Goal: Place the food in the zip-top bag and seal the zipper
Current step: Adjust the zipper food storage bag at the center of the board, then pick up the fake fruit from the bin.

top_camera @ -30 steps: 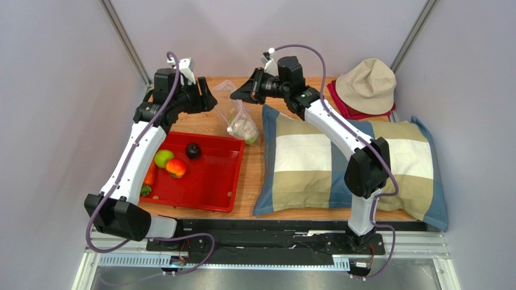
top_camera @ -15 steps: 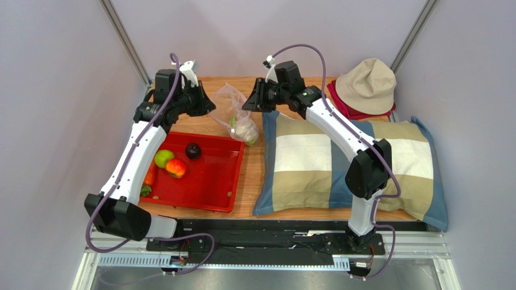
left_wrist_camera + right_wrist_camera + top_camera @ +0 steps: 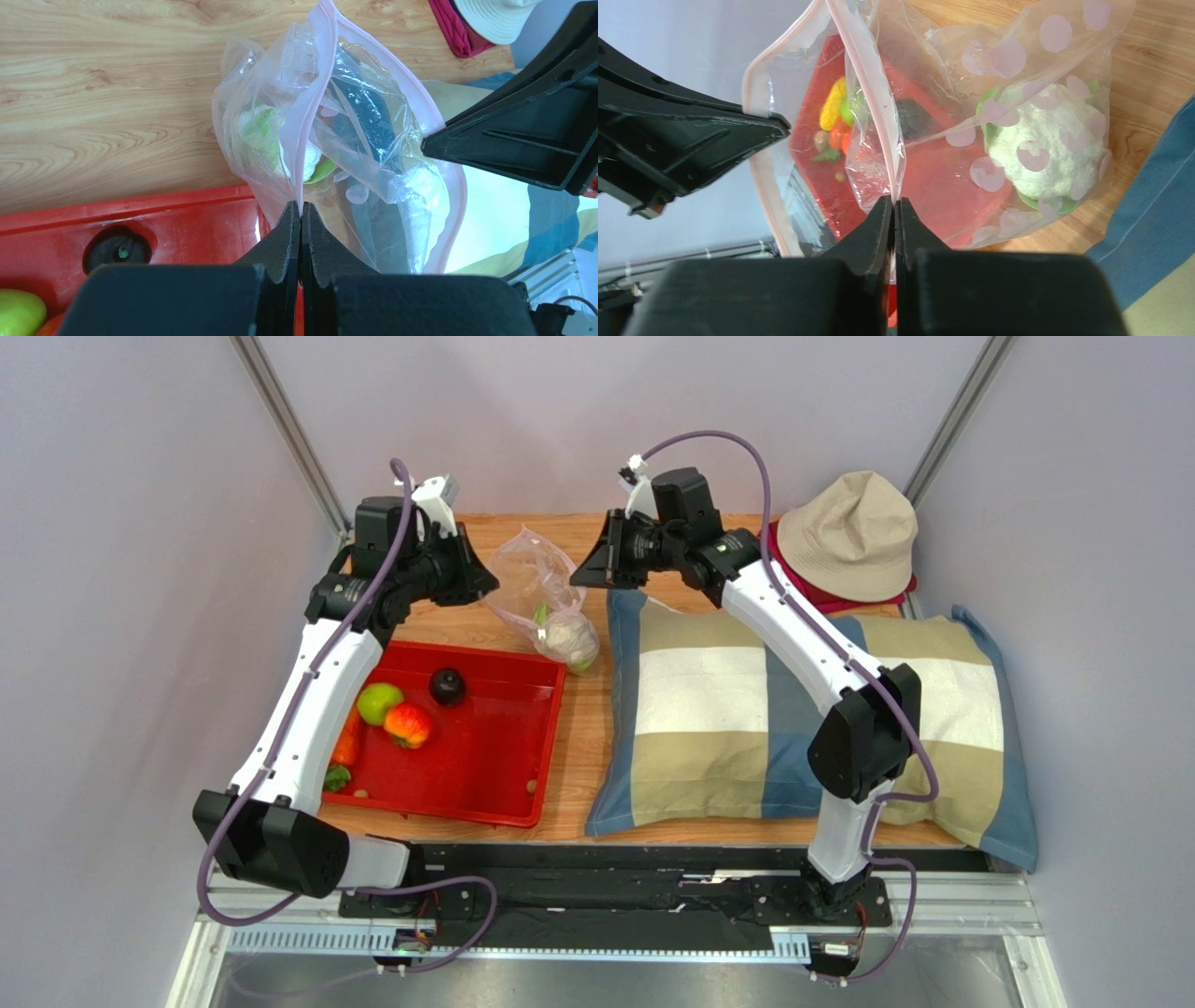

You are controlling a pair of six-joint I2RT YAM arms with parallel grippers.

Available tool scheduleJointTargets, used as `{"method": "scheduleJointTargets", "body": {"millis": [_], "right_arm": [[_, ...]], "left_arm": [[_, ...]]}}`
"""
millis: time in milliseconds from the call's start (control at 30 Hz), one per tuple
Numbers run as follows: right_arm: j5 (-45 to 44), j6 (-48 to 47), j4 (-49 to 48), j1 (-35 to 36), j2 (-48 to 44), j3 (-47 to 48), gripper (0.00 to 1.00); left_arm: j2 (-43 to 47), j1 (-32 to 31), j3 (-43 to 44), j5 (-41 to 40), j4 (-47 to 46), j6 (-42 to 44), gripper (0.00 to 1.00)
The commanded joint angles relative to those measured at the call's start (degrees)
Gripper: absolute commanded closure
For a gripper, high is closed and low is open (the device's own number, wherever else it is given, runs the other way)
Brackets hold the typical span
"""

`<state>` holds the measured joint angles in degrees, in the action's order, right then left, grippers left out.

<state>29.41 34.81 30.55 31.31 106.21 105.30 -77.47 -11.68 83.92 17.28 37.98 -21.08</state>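
The left gripper [image 3: 300,210] and right gripper [image 3: 892,203] each squeeze tight on the rim of the zip-top bag [image 3: 540,595], at 1 o'clock from the red tray [image 3: 491,756] — if one pinch slips, it may sag and spill the cauliflower [image 3: 1046,150].

A robotics lab cell: plain pale-grey panel walls [image 3: 126,546], bare aluminium frame posts [image 3: 291,437] (one each side), slotted metal rail [image 3: 631,942].

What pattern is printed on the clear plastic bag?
Pale pink dots on the clear bag, seen best in the right wrist view.
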Motion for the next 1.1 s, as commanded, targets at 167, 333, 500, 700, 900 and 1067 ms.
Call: {"method": "scheduleJointTargets", "body": {"millis": [167,333,500,700,900,1067], "right_arm": [[-5.0,-2.5,-3.3,-0.2,-6.5,3.2,1.00],[-10.9,-4.4,0.5,-0.1,-6.2,4.6,1.00],[-8.8,-3.3,-0.1,0.1,-5.6,1.2,1.00],[-6.7,-2.1,-1.1,0.2,-4.4,-0.4,1.00],[-5.5,-2.0,-1.7,0.4,-3.8,0.2,1.00],[-4.7,-2.0,-1.6,0.4,-3.5,0.2,1.00]], "left_arm": [[3.2,1.0,2.9,1.4,-2.9,3.3,1.00],[5.6,4.7,1.8,2.9,-3.5,5.7,0.67],[10.6,8.5,-1.7,6.0,1.3,12.3,0.01],[17.3,15.8,-11.8,3.2,8.0,19.5,0.01],[15.0,19.4,-17.7,-0.2,19.7,35.0,0.01],[11.7,20.6,-20.3,-0.8,20.3,45.5,0.01]]}}
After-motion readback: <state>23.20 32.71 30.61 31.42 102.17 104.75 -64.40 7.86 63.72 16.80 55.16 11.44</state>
